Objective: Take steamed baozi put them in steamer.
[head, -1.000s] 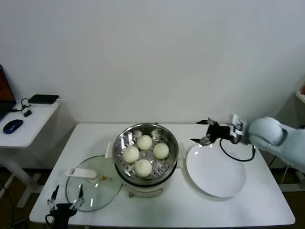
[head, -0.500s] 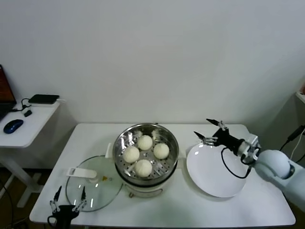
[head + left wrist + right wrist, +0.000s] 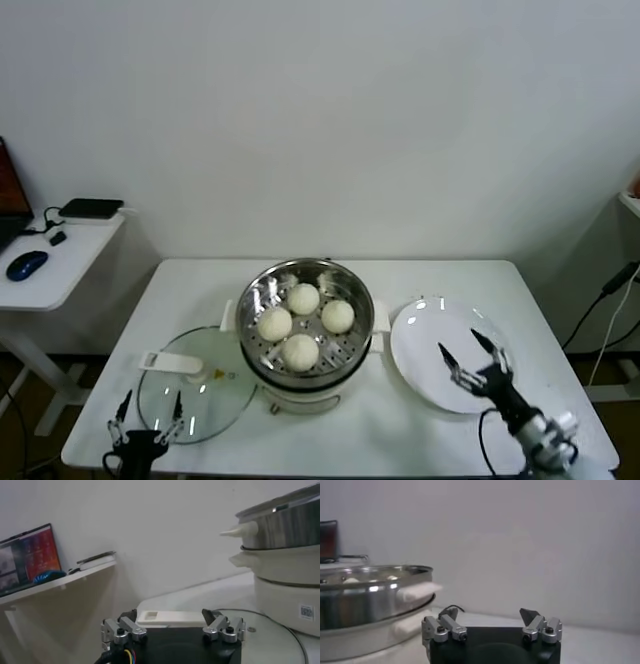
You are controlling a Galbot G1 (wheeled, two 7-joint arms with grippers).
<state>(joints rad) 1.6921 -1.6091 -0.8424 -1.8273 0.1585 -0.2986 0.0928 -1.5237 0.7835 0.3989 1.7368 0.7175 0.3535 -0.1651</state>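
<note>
All four baozi sit inside the steamer, so the job looks done. They are round, smooth and cream-white, and look soft. The steamer is a big shiny metal pot with holes in its tray, on a white base. The white plate just right of it is bare. The right gripper hangs high over the plate's near edge, fingers spread wide and holding nothing; the buns lie to its left. The left gripper waits by the glass lid, fingers apart, holding nothing too.
</note>
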